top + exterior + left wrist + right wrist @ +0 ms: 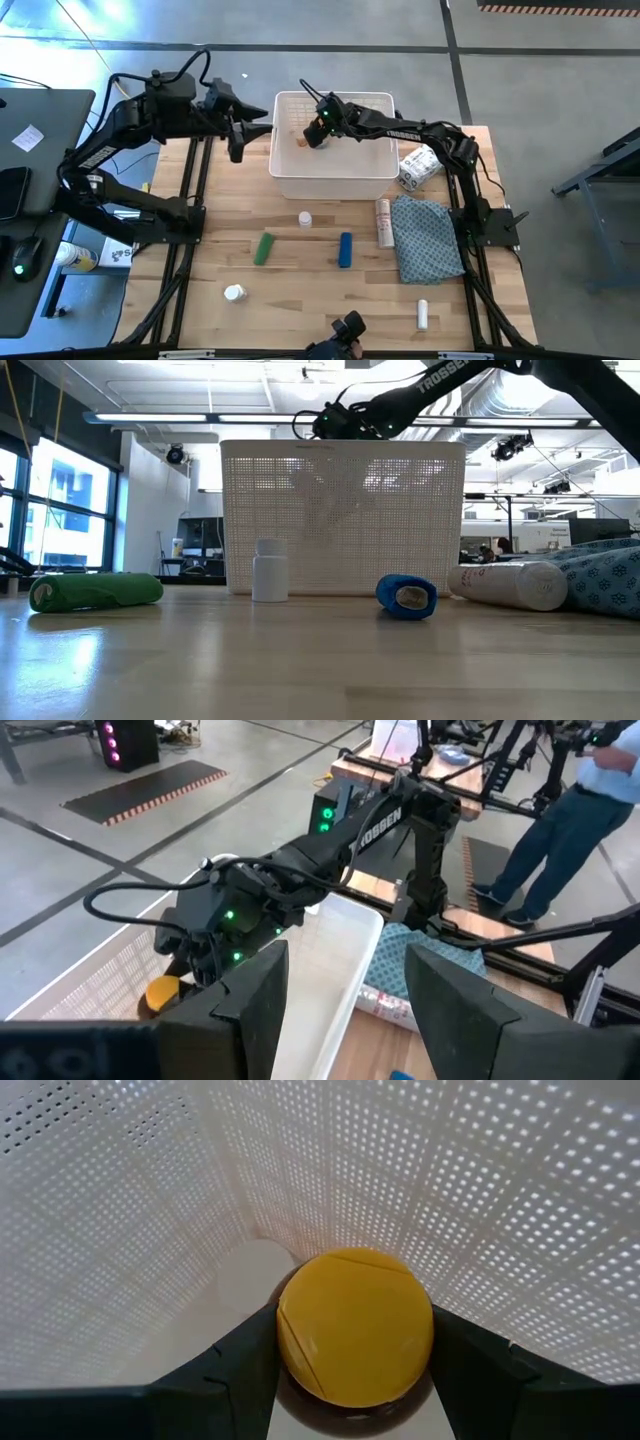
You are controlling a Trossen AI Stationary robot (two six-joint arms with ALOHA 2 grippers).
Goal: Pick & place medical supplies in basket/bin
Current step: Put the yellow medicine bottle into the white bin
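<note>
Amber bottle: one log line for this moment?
right pincer: shut on amber bottle, inside bin | left pincer: open, waiting beside bin

The table (300, 300) was pale wood planks with a smooth, slightly shiny finish. The bin (335, 185) was white perforated plastic. The cloth (428, 240) looked soft and matt.

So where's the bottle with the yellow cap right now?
The yellow-capped bottle is gripped in the right hand, held inside the white bin near its left far corner in the high view.
</note>
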